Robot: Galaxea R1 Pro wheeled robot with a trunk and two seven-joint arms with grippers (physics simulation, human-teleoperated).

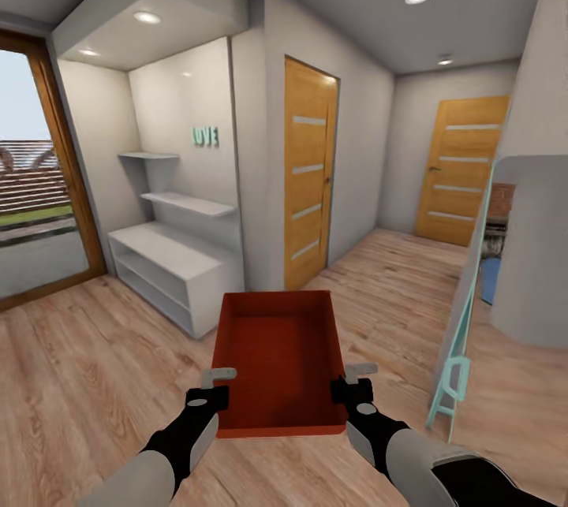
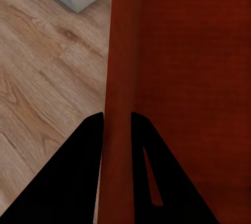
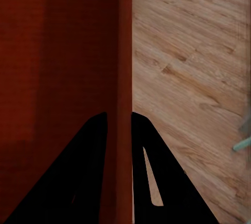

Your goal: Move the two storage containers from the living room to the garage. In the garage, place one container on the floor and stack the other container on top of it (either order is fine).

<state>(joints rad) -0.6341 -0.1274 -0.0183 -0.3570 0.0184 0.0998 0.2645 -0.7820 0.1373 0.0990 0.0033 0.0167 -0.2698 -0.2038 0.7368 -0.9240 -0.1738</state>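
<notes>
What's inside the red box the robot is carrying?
Nothing can be seen inside the storage container: its flat red bottom looks bare. The left gripper and right gripper pinch its side walls. The wood floor directly beneath it is hidden.

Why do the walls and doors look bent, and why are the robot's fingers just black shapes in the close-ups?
Head view: a wide lens bows the walls and tilts the wooden door; ceiling spotlights glare brightly. Left wrist view: the fingers are unlit black silhouettes pinching the storage container wall. Right wrist view: the same dark fingers against its rim, floor grain slightly soft.
</notes>
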